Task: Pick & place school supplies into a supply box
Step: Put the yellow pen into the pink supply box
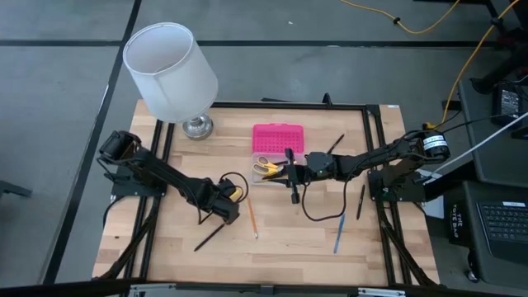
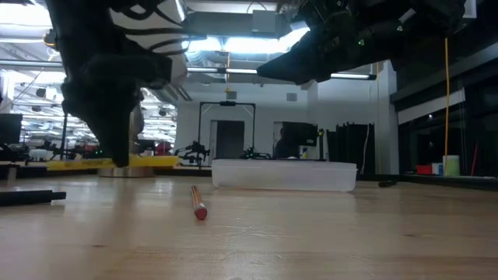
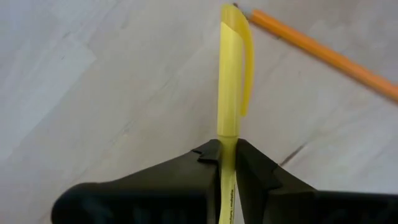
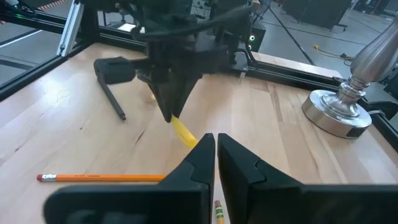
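Left gripper (image 3: 227,163) sits low over the wooden table's front-left area, fingers clamped on a slim yellow plastic pen (image 3: 234,74) with a glossy clip cap. In the left wrist view the jaws pinch the thin barrel just behind the cap, so most of the visible pen sticks out ahead of them.

Risks, as a judgement: smooth round plastic held between narrow pads could swivel or slide out on the lift. The long overhang could clip the box wall at drop-in.

The orange wooden pencil (image 1: 251,218), matte and thin, lies just beside the left gripper and could get knocked or dragged.

Supply box (image 1: 277,152): clear rectangular plastic tray, bright pink dimpled lid hinged open, near the table's centre toward the back edge. Yellow-handled scissors (image 1: 265,166) already inside.

Right gripper (image 4: 214,152) hovers over the box, fingers together, nothing visibly held. It sits above the box, so collision is possible on transfer.

Blue pen (image 1: 337,233) and one black pen remain near the front-right.

White fabric-shade lamp (image 1: 171,70) on a metal base stands at the back-left corner.
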